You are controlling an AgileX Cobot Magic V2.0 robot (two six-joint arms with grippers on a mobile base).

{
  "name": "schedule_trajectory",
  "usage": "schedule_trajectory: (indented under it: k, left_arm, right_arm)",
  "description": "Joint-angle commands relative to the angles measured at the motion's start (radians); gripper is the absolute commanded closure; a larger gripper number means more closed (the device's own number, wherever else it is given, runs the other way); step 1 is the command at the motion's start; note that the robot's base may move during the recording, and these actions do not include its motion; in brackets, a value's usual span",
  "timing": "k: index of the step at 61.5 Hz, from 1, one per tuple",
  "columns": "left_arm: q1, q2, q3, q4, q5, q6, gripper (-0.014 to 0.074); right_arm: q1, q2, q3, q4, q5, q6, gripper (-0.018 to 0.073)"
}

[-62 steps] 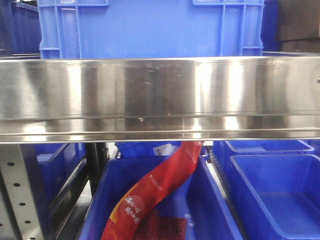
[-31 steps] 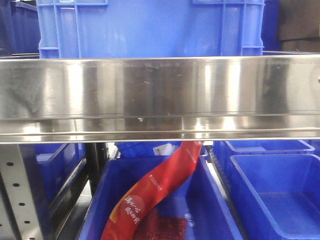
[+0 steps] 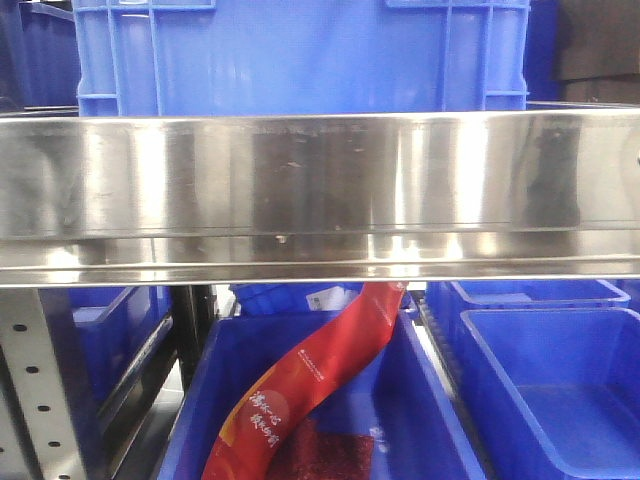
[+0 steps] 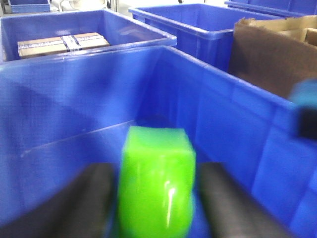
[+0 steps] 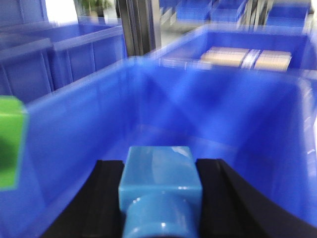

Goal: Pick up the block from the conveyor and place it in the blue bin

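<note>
A: What does the front view show?

B: A steel rail [image 3: 320,195] goes across the whole picture. Behind it and above stands a big blue crate [image 3: 300,55]. Below the rail there are more blue bins, and a red banner [image 3: 310,385] hangs down into the middle one [image 3: 420,400]. No arm and no belt is seen in this view.

A: And the left wrist view?

B: The left gripper [image 4: 156,198] holds a green block [image 4: 156,183] between its two dark fingers [image 4: 86,203]; the jaws are closed on it. The block is over the inside of the blue bin [image 4: 64,94]. Behind this bin is a second bin [image 4: 44,22] with a flat carton [image 4: 62,43] inside. To the right of the bin stands a brown cardboard box [image 4: 270,54]. At the right edge a blurred blue block [image 4: 307,106] shows.

A: The right wrist view?

B: It is blurred. The right gripper [image 5: 161,193] clamps a light blue block [image 5: 158,186] between black fingers [image 5: 218,198], also over the inside of the blue bin [image 5: 237,99]. The green block [image 5: 10,141] shows at the left edge. Behind the bin lies the carton [image 5: 247,58] in its bin.
</note>
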Motion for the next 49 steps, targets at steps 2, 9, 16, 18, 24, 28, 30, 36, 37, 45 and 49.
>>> schedule_trajectory:
  k: [2,9,16,18,24,28,30,36,37,45,49]
  left_arm:
    - [-0.005,-0.003,-0.011,-0.004,-0.018,0.0,0.0192]
    - [-0.005,-0.003,-0.011,-0.004,-0.02,0.0,0.0195]
    - [-0.005,-0.018,-0.011,-0.004,-0.013,0.0,0.0277]
    - [-0.005,-0.024,-0.011,-0.004,-0.012,0.0,0.0327]
    - [-0.005,-0.035,-0.011,-0.004,-0.025,0.0,0.0551]
    - [-0.003,-0.035,-0.011,-0.004,-0.042,0.0,0.068]
    - [-0.003,-0.035,-0.011,-0.004,-0.042,0.0,0.0706]
    - [0.001,-0.066,-0.011,-0.026,-0.025,-0.004,0.0707]
    - [0.001,-0.079,-0.009,-0.036,-0.025,-0.004,0.0707]
    - [0.001,-0.184,0.062,-0.057,-0.106,-0.004,0.0707]
    - [0.001,-0.242,0.127,-0.066,-0.151,-0.004,0.0707]
  right_arm:
    - [-0.001,0.009,-0.018,-0.001,-0.035,-0.007,0.0107]
    - [-0.001,0.01,-0.018,-0.001,-0.037,-0.007,0.0092]
    - [-0.001,-0.017,-0.018,0.016,-0.032,-0.007,0.0254]
    - [-0.001,-0.027,-0.018,0.016,-0.032,-0.007,0.0344]
    - [-0.001,-0.045,-0.018,0.016,-0.046,-0.007,0.0641]
    - [-0.004,-0.045,-0.018,0.016,-0.072,-0.007,0.0725]
    - [-0.006,-0.047,-0.018,0.016,-0.064,-0.007,0.072]
    - [-0.018,-0.076,-0.016,0.016,-0.005,-0.007,0.072]
    - [-0.021,-0.085,-0.012,0.016,0.008,-0.007,0.072]
    - [-0.046,-0.175,0.065,0.016,-0.056,-0.007,0.072]
    - [-0.053,-0.225,0.127,0.016,-0.109,-0.007,0.072]
